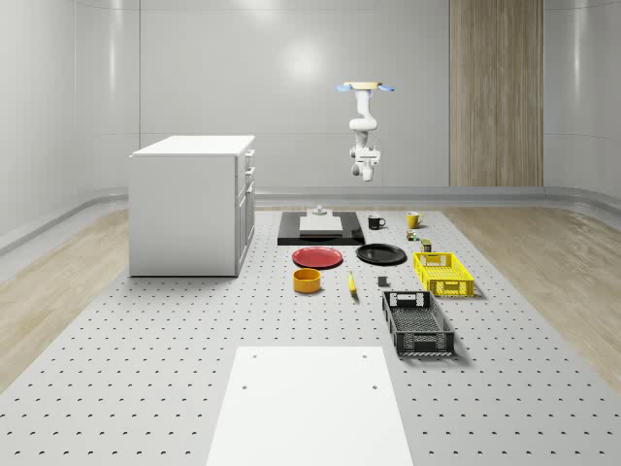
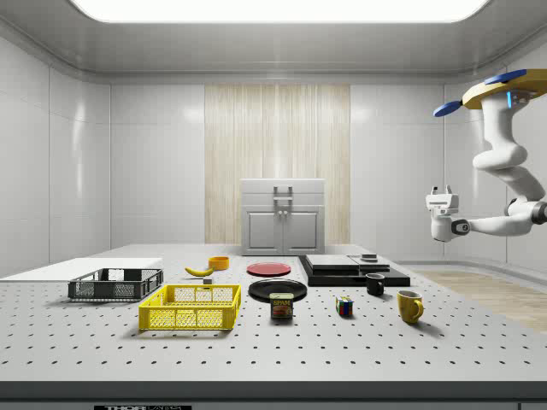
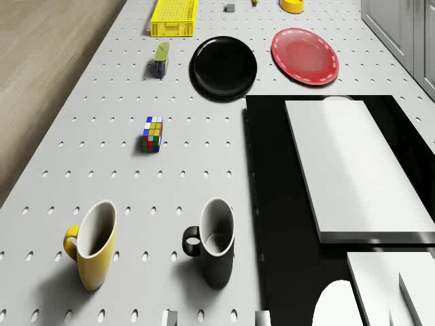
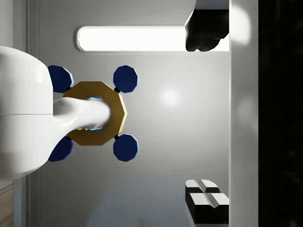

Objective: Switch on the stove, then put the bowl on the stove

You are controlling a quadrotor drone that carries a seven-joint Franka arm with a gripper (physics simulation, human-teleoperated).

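Stove [image 1: 320, 229] sits next to the cabinet [image 1: 189, 209], and you must switch it on first. The drone [image 1: 366, 87] hovers high up, just beside the stove. Bring it down slowly and turn the arm [image 2: 504, 162] over, because the gripper [image 4: 208, 113] points up at the drone. The bowl [image 1: 307, 281] waits by the red plate [image 1: 318, 257]. The fingers are wide apart and hold nothing.

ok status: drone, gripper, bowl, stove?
Drone hovering high behind the stove. Gripper up in the air, holding nothing. Bowl on the table, near the red plate. Nothing blocking.
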